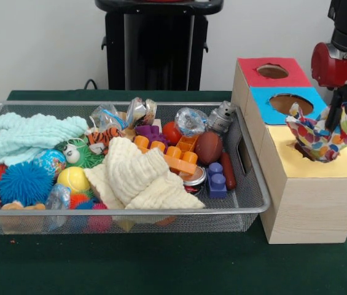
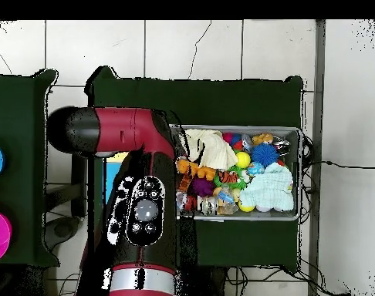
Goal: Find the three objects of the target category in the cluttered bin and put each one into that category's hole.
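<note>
The gripper (image 1: 340,120) is clamped on a patterned bundle (image 1: 324,136), which hangs directly below the fingers (image 1: 332,117) and dips into the yellow hole (image 1: 307,152) of the wooden box (image 1: 308,203). Beyond the fingers lie the blue hole (image 1: 290,102) and red hole (image 1: 272,70), both bare. Off to the side, the bin (image 1: 256,203) holds a cream cloth (image 1: 137,178), mint cloth (image 1: 32,135), orange blocks (image 1: 170,153), balls and small toys. No writing is legible. In the overhead view the arm (image 2: 140,216) hides the box.
</note>
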You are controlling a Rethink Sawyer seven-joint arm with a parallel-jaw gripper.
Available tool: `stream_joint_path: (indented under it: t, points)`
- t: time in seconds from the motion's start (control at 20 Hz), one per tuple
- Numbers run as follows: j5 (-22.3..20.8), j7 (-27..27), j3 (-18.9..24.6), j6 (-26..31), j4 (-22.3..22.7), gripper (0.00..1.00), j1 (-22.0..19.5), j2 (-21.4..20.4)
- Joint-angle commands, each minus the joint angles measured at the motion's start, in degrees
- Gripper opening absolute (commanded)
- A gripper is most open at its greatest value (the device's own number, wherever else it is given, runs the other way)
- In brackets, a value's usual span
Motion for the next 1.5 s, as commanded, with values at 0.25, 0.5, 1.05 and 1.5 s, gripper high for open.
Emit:
stream_joint_path:
  t: [0.25,0.5,1.05,1.5]
  points:
    - [-0.86,4.78,4.64,-0.42,3.39,0.0,-2.21,-0.1]
    - [-1.03,5.09,4.39,-0.54,3.73,0.0,-2.2,-0.13]
    - [-1.23,6.1,3.63,1.35,3.19,1.0,-1.81,0.18]
    - [-1.78,5.84,3.31,0.75,1.87,1.0,-1.93,0.27]
